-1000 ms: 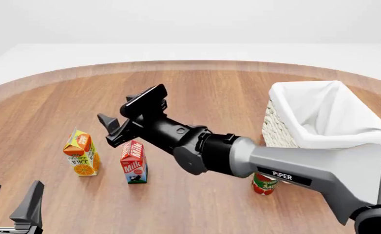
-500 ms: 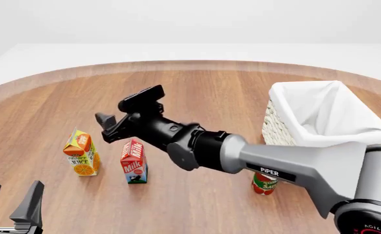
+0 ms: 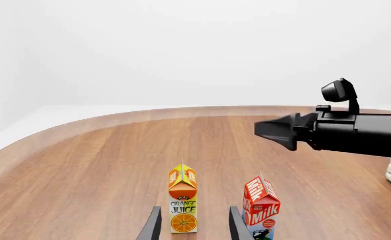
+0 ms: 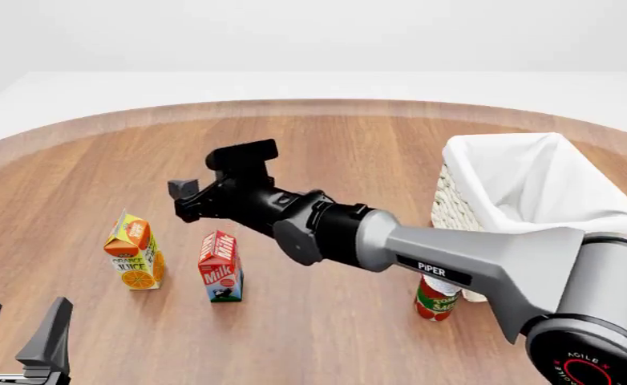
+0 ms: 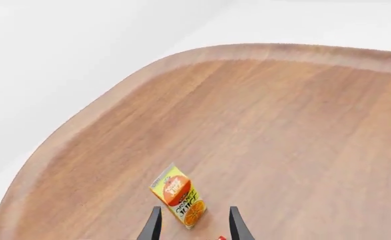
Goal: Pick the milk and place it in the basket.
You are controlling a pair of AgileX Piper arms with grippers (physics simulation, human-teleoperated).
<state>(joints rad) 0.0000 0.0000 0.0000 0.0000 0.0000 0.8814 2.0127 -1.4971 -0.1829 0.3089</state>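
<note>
Front view: the milk (image 4: 220, 266) stands upright on the wooden table (image 4: 378, 144), at about 8 o'clock from table centre. The orange juice carton (image 4: 134, 252) stands just beside it at its 9 o'clock, apart, not touching. The basket (image 4: 527, 192) sits well apart at the milk's 2 o'clock, near the table's right edge. The tomato sauce can (image 4: 434, 301) stands close in front of the basket, partly hidden behind my right arm.

My right gripper (image 4: 201, 188) hangs above the table at the milk's 12 o'clock, clear of the carton, jaws spread wide, nothing between them. In the right wrist view the fingertips (image 5: 154, 222) frame the orange juice carton (image 5: 179, 195); only a red sliver of the milk shows at the frame edge.

My left gripper (image 4: 19, 329) sits low at 7 o'clock, fingers parted, holding nothing. Left wrist view: milk (image 3: 261, 206) and orange juice (image 3: 183, 205) stand side by side beyond the fingertips (image 3: 151, 227).
</note>
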